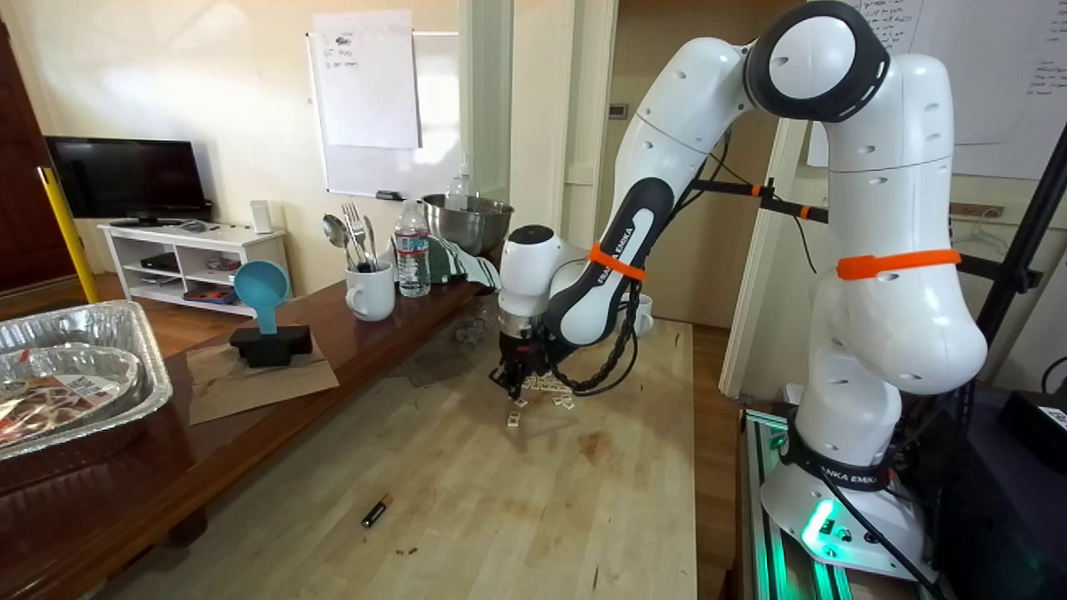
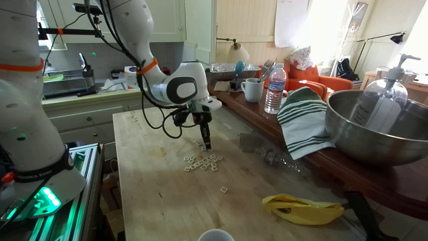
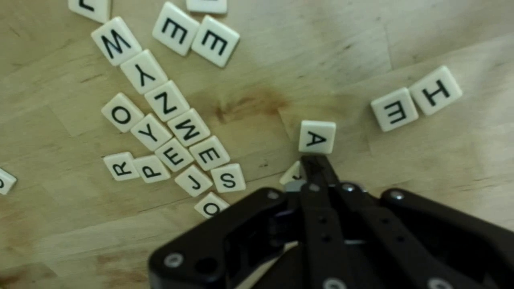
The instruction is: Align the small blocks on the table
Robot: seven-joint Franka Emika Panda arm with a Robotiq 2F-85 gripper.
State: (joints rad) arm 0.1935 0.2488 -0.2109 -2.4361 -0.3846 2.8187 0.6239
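Note:
The small blocks are pale lettered tiles on the wooden table (image 1: 500,508) (image 2: 180,207). In the wrist view, a slanted row runs from the W tile (image 3: 116,41) to the S tile (image 3: 228,178), with several tiles beside it. An A tile (image 3: 317,137) lies just beyond the fingertips; I cannot tell whether they touch. An E tile (image 3: 394,109) and an H tile (image 3: 436,90) lie to the right. Another tile (image 3: 291,174) is partly hidden by the fingers. A lone tile (image 2: 223,189) lies apart. My gripper (image 3: 315,159) (image 2: 208,147) is shut, with nothing visible between its fingertips, low over the table.
A raised dark wooden counter (image 1: 367,358) runs along the table, holding a mug of cutlery (image 1: 371,292), a water bottle (image 1: 413,254) and a steel bowl (image 2: 378,134). A battery (image 1: 377,511), a yellow object (image 2: 302,209) and a clear plastic bottle (image 2: 277,159) lie on the table.

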